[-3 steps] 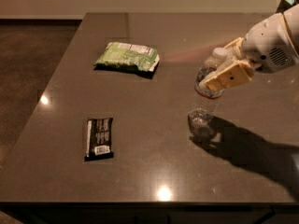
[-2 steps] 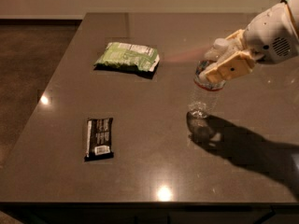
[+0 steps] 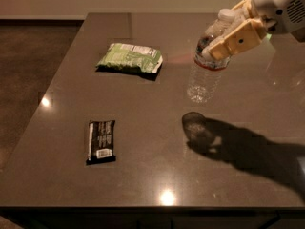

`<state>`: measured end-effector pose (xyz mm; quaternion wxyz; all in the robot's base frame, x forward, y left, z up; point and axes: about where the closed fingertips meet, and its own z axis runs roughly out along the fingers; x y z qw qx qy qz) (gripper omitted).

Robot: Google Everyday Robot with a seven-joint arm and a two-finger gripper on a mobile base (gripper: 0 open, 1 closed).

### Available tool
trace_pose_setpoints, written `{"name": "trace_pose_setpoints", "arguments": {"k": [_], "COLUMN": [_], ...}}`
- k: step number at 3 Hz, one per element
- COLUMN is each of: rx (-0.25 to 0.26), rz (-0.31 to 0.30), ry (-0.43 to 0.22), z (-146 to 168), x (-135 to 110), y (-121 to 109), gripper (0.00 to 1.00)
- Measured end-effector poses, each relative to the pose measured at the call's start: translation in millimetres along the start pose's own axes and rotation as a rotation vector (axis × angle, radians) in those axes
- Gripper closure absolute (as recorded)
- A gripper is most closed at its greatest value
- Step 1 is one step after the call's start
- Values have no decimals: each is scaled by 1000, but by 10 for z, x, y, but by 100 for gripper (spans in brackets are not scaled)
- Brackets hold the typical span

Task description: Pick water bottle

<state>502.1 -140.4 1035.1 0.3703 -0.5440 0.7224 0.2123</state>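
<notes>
while the gripper [image 3: 213, 49] pinches the bottle [image 3: 202, 80] at its label, the bottle hangs clear above the table [image 3: 143, 175], long axis near upright, cap leaning toward the arm [image 3: 281, 4].

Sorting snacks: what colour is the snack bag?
Snack bag: green, best in camera view. The gripper holds the water bottle above the table.

The arm [image 3: 281, 4] enters at the upper right corner (white housing, tan fingers [image 3: 238, 38]). The gripper [image 3: 217, 42] sits at its lower left end, angled downward and to the left, with both fingers closed against the upper half of the water bottle [image 3: 202, 82].
</notes>
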Motion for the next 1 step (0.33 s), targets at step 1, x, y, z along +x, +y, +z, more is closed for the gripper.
{"name": "trace_pose_setpoints", "arguments": {"k": [1], "rx": [0], "rz": [0], "ry": [-1], "z": [-1], "x": [-4], "y": [1], "gripper": [100]}}
